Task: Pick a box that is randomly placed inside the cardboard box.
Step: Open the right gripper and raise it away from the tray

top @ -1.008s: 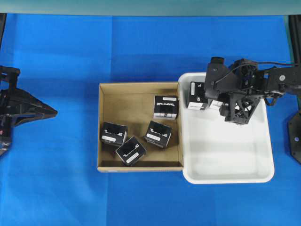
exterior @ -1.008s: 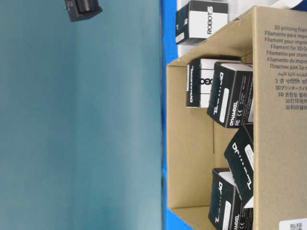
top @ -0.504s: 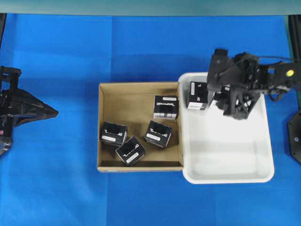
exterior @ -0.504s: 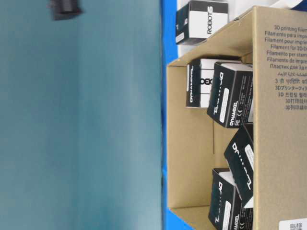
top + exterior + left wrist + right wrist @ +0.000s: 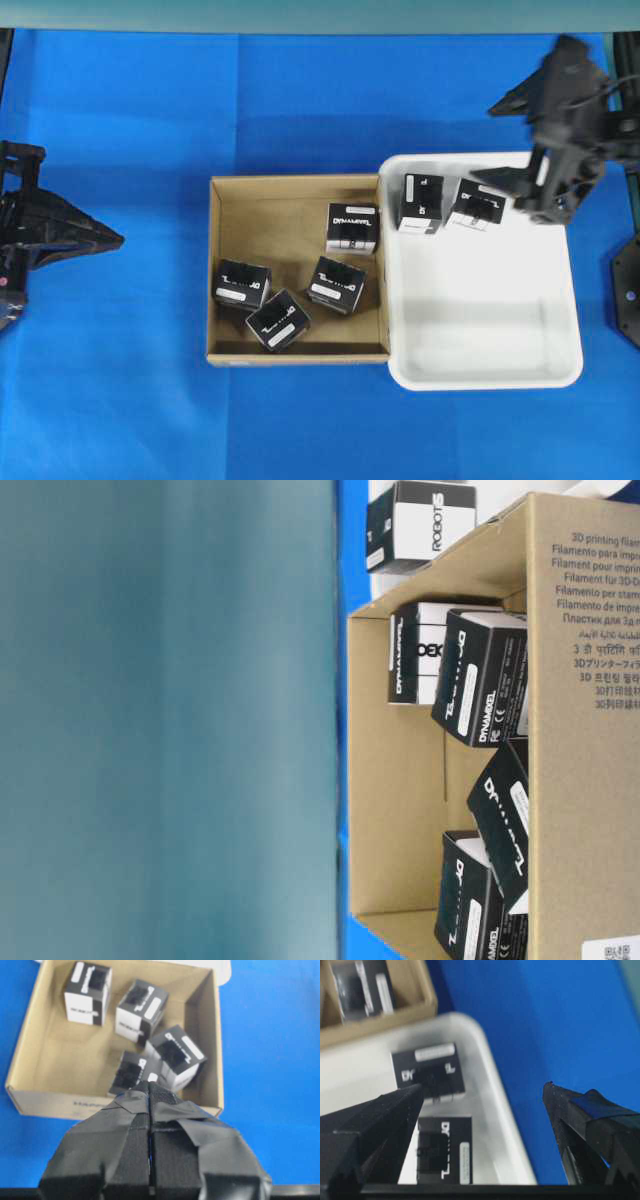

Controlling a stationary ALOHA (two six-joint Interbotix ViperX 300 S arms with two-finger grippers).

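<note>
At far left, over the blue cloth [image 5: 300, 100], the left gripper [image 5: 105, 238] sits with jaws pressed together. Four black cartons lie in the cardboard box [image 5: 228, 195], including the box [image 5: 335, 284]. Two more rest in the white tray [image 5: 480, 340], where the right gripper [image 5: 505, 140] hangs spread wide, holding nothing.

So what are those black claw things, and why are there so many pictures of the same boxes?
They are a robot's two arms, each ending in a gripper. One camera looks down from above, one sits low beside the table, and one rides on each arm.

From above, the left gripper is shut and waits apart. The right gripper is open and holds nothing, above the white tray's far corner.

On the blue table, four small black cartons lie in the cardboard box, and two more, and, lie in the tray.
</note>
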